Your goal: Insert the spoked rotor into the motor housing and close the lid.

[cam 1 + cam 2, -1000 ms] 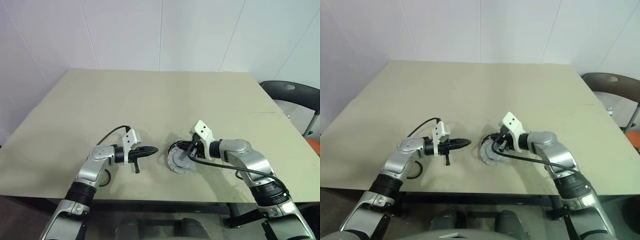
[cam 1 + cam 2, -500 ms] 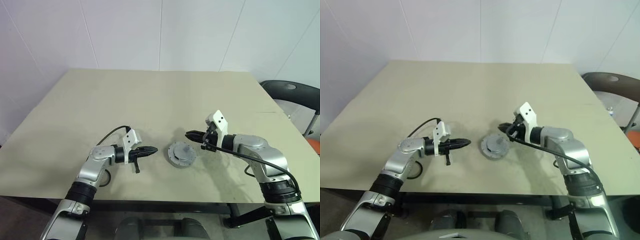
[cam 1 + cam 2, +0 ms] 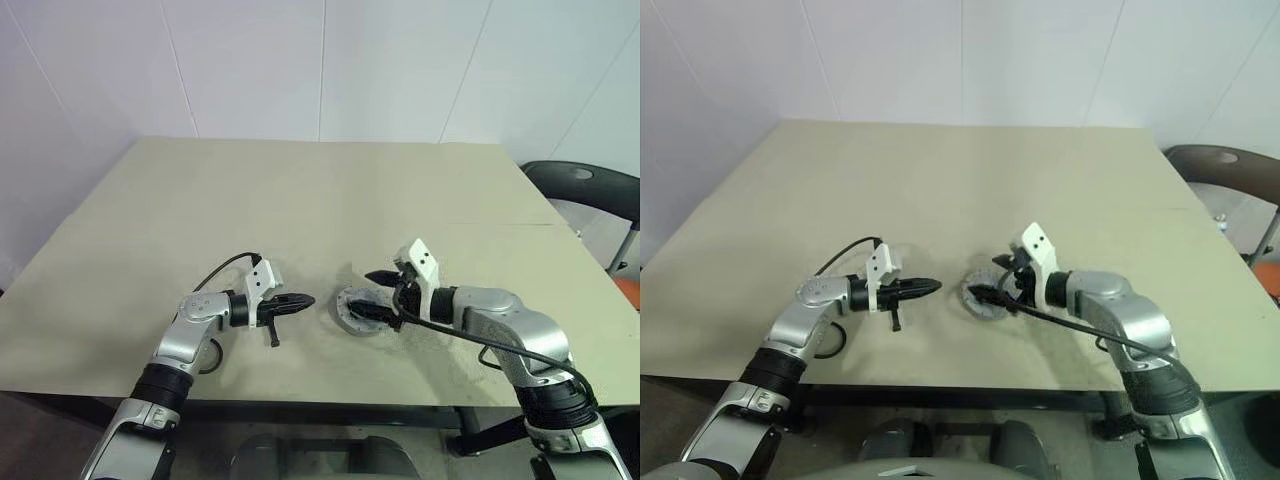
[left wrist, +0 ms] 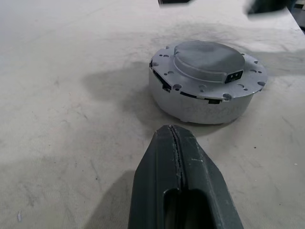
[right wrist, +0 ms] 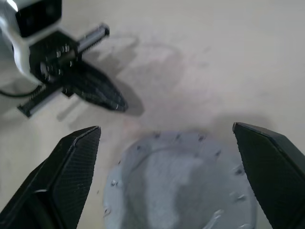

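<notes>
Left gripper (image 3: 303, 299): fingers pressed tight together, holding nothing. It sits low over the table, tip pointing at the housing, a small gap away.
Right gripper (image 5: 167, 157): fingers spread wide, holding nothing. It hangs just above the housing, one finger out past each side, not touching it.
Housing (image 4: 205, 81): a short round grey cup standing flat on the table, between the two grippers, near the front edge.
Lid (image 4: 208, 58): a grey disc sitting on top of the housing.
Table (image 3: 300, 200): wide and tan, bare behind the housing.
Chair (image 3: 590, 195): dark, past the far right corner.
</notes>
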Action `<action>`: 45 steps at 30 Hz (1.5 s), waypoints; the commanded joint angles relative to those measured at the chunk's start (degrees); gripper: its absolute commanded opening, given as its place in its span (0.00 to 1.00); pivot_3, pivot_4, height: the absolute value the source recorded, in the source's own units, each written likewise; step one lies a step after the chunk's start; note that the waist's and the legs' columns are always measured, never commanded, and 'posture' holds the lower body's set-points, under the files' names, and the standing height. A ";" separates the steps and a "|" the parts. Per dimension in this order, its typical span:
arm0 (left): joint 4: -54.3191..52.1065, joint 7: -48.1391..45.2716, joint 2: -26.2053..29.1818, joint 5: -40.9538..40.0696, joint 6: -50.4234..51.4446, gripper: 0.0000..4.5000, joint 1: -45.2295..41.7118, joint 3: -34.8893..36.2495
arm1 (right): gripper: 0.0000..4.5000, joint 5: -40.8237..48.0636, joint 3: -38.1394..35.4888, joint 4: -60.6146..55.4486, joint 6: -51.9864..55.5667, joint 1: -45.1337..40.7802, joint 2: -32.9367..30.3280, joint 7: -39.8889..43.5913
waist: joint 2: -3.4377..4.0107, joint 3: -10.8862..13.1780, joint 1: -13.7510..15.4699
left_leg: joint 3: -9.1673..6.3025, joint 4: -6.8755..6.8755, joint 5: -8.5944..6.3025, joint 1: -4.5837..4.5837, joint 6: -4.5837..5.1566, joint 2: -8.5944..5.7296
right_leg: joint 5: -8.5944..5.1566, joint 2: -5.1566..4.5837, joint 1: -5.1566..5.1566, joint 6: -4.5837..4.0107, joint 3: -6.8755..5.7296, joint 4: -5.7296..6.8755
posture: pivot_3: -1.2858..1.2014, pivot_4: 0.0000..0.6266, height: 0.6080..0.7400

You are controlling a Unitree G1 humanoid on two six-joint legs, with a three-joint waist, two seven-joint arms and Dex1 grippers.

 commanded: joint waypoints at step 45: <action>-0.02 -0.30 -0.29 1.03 -1.07 0.00 -2.33 -0.09 | 0.72 -6.18 3.08 3.95 -6.26 -0.48 -1.72 -1.04 | -0.01 -0.01 0.05 | 0.00 -0.01 0.00 0.02 0.00 0.00 | 0.00 0.00 0.02 0.00 0.00 -0.02 | 0.52 0.00 1.00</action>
